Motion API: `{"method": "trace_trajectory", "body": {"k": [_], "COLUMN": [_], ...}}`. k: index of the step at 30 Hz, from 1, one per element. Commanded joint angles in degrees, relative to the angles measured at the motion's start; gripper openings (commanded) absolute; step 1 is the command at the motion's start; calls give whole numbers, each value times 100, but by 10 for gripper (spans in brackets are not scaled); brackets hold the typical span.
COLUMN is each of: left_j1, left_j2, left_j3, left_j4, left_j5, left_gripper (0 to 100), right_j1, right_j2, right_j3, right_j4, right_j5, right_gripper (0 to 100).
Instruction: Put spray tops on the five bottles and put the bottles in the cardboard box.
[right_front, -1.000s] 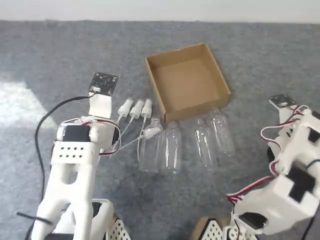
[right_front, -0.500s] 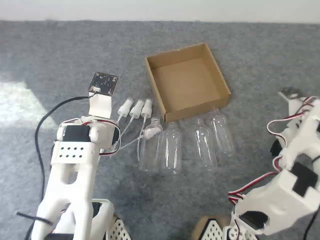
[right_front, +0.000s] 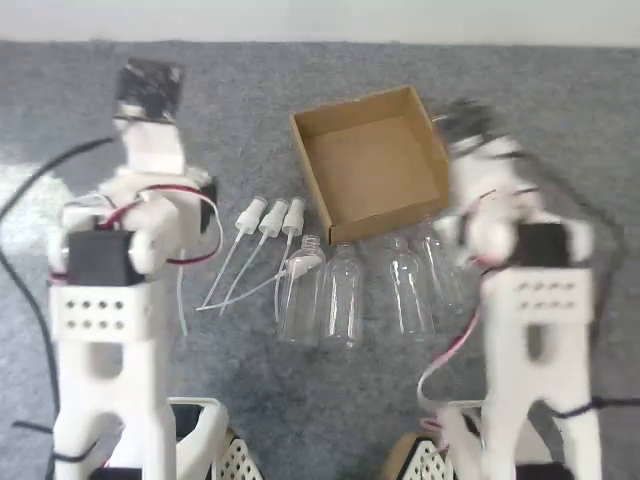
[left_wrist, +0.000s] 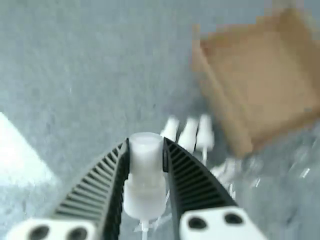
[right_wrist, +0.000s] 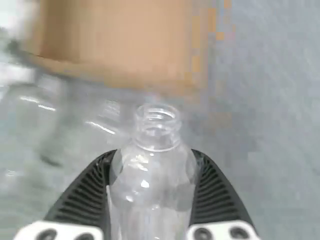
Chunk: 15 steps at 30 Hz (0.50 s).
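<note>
One spray top (left_wrist: 145, 180) in left gripper (left_wrist: 145, 145)

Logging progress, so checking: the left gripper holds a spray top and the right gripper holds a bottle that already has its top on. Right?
Not quite. The left gripper does hold a spray top, but the bottle in the right gripper has an open, bare neck with no top on; the right wrist view shows it.
</note>
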Motion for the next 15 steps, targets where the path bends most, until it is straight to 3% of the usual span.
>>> {"method": "trace_trajectory", "body": {"k": [1, 7, 15], "left_j1": [35, 18, 53], "left_j2": [-246, -246, -246], "left_j3": [-1147, -2369, -2686], "left_j4": [9, 35, -9], "left_j5": [712, 1442, 2154], "left_gripper": [11, 11, 11], "right_j1": [-1895, -3363, -4048], "right_j2": [-505, -549, -831], "right_j3": [167, 703, 1846], "right_j4": [-479, -1473, -2510], "right_j5": [-492, -545, -501], "right_gripper": [6, 6, 8]}}
